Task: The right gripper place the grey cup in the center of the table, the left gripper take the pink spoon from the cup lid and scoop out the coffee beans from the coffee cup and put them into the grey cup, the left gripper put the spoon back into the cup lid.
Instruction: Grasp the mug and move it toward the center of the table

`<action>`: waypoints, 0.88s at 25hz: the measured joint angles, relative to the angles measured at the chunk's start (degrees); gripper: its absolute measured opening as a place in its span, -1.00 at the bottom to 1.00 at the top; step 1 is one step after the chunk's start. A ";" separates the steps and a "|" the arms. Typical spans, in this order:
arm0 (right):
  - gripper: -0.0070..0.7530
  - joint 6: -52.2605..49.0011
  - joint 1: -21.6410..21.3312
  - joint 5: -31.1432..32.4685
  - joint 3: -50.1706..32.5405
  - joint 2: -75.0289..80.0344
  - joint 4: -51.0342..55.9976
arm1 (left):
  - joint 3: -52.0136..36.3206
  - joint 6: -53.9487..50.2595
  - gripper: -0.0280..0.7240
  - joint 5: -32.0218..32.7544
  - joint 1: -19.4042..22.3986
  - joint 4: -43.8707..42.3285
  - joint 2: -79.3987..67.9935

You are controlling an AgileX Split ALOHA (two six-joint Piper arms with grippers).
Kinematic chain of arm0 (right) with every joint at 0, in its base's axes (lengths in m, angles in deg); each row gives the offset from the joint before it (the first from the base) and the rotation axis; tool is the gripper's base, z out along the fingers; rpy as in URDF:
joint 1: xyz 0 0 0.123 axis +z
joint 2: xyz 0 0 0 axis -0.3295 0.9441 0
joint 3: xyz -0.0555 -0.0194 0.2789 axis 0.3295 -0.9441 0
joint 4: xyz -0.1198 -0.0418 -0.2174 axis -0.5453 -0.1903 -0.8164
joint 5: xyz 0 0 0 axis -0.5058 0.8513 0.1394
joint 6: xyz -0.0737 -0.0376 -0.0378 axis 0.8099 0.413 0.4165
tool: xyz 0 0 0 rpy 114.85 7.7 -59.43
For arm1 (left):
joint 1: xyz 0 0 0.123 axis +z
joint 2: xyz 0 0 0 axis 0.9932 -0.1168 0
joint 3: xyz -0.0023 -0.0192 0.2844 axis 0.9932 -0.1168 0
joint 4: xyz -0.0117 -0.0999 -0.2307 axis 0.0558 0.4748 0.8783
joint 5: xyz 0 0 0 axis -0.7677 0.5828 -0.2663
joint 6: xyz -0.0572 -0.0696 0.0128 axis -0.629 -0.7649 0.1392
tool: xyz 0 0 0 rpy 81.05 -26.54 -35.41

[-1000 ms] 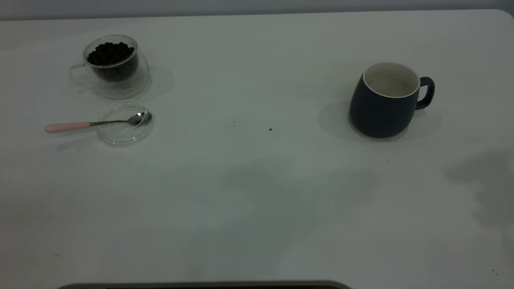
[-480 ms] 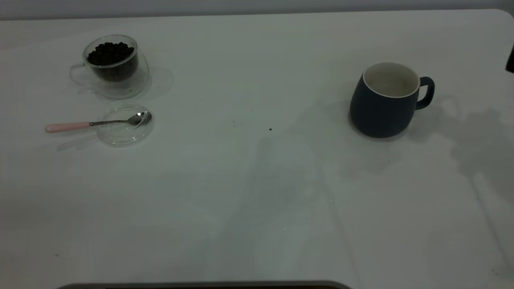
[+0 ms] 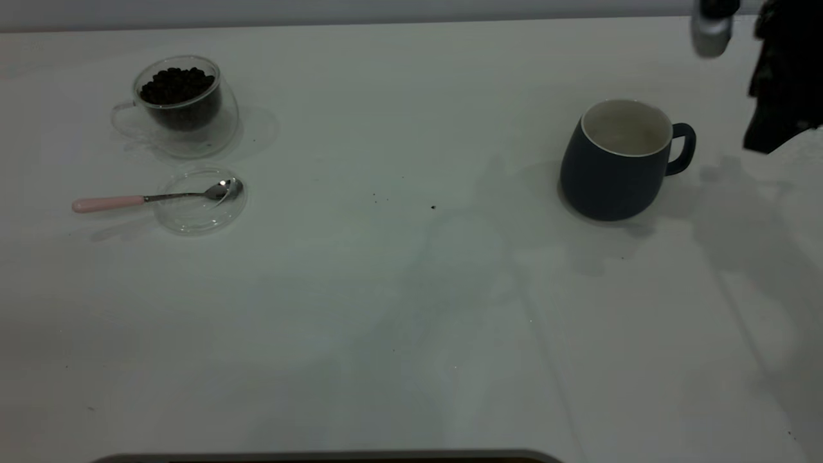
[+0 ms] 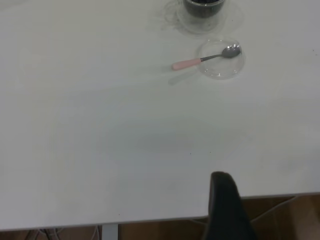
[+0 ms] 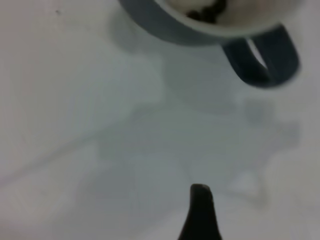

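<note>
The grey cup (image 3: pixel 617 161) stands upright at the table's right, its handle (image 3: pixel 683 149) pointing right. My right gripper (image 3: pixel 781 83) hangs above the table at the far right, beyond the handle and apart from the cup. In the right wrist view the grey cup (image 5: pixel 165 25) and its handle lie ahead of my right gripper (image 5: pixel 200 212), with a few dark bits inside. The coffee cup (image 3: pixel 183 106) holds coffee beans (image 3: pixel 177 85) at the far left. The pink spoon (image 3: pixel 154 198) rests with its bowl in the cup lid (image 3: pixel 200 200). My left gripper (image 4: pixel 225 205) hovers near the table's edge, far from the pink spoon (image 4: pixel 205 59).
Tiny dark specks (image 3: pixel 432 207) lie on the white table (image 3: pixel 386 308) near the middle. The table's front edge (image 4: pixel 150 220) shows in the left wrist view, with the floor below it.
My right arm has come into the exterior view at the top right, nearer the grey cup. Its shadow has shifted across the table. The cups, the lid and the spoon have not moved.
</note>
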 joint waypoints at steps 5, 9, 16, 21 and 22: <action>0.68 0.30 1.29 -4.55 0.00 2.70 0.30 | 0.00 0.00 0.44 0.00 0.00 0.00 0.00; 0.67 0.35 2.22 -6.75 0.00 4.38 1.24 | 0.00 0.00 0.44 0.00 0.00 0.00 0.00; 0.64 0.35 5.73 -11.07 0.00 5.98 3.13 | 0.00 0.00 0.44 0.00 0.00 0.00 0.00; 0.62 0.35 9.27 -13.12 0.00 6.23 5.49 | 0.00 0.00 0.44 0.00 0.00 0.00 0.00; 0.61 0.35 10.26 -13.66 0.00 6.23 6.12 | 0.00 0.00 0.44 0.00 0.00 0.00 0.00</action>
